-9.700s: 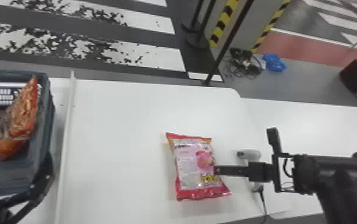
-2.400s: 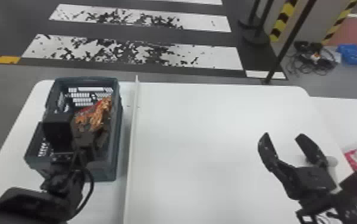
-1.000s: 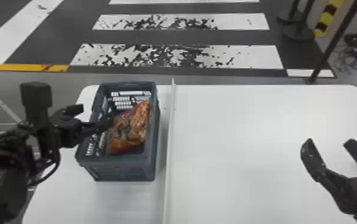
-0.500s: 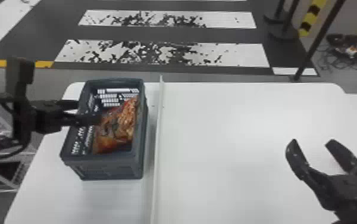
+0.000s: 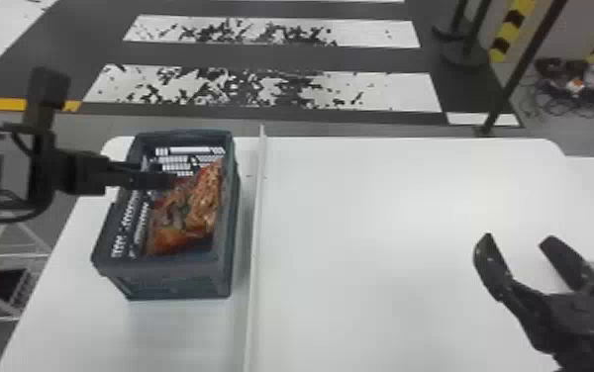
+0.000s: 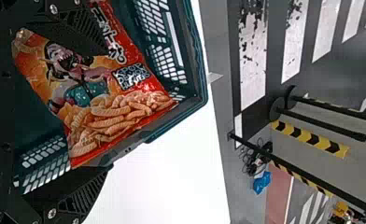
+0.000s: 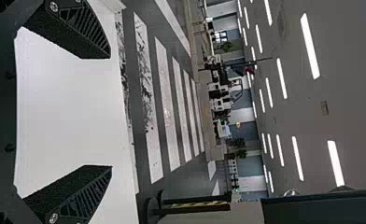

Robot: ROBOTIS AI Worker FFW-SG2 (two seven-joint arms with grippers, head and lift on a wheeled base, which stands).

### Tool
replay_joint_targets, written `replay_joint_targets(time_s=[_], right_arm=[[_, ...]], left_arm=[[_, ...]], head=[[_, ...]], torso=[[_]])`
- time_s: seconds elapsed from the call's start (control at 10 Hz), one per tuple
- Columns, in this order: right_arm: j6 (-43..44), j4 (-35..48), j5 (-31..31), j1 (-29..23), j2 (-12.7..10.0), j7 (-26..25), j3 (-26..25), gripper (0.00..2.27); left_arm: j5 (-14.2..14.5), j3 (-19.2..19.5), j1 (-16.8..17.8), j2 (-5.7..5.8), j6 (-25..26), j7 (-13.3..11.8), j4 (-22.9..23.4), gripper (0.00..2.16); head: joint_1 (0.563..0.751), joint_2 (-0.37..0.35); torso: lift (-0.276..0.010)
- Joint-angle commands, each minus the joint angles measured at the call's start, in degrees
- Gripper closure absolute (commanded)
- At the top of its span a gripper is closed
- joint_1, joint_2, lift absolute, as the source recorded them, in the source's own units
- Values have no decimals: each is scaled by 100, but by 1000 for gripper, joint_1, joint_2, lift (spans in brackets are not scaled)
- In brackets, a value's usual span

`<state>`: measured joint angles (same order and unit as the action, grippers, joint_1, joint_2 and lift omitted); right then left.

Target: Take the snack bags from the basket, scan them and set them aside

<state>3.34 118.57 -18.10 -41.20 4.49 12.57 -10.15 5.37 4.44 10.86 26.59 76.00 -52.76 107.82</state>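
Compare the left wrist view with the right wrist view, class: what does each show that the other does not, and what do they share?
Left wrist view: the basket, the snack bag inside it, the open left end effector, and a blue item on the floor.
Right wrist view: the open right end effector and ceiling lights.
Both: the white table, white floor stripes and dark posts.

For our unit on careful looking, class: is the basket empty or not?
Not empty: the head view shows a red and orange snack bag inside the basket.
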Motion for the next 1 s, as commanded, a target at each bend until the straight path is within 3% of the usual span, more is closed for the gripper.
replay_joint_targets(time_s=[0.0,0.4,0.6,0.9], right_arm=[[-66,26,-44,-28,-36,0,-22,83],[-154,34,-237,-37,8,0,-92,83],[-207,34,-264,-11,26,9,-110,83],[-242,34,-334,-28,26,44,-180,83]], left_arm=[[-238,-365,329,66,272,-147,-235,124],[-651,-752,416,224,430,-235,-261,124],[-704,-901,478,224,395,-287,-525,124],[-827,-1174,698,75,184,-287,-868,124]], head=[[695,-7],[695,-18],[695,-13],[695,-20]], torso=[[-75],[-75],[-75],[-75]])
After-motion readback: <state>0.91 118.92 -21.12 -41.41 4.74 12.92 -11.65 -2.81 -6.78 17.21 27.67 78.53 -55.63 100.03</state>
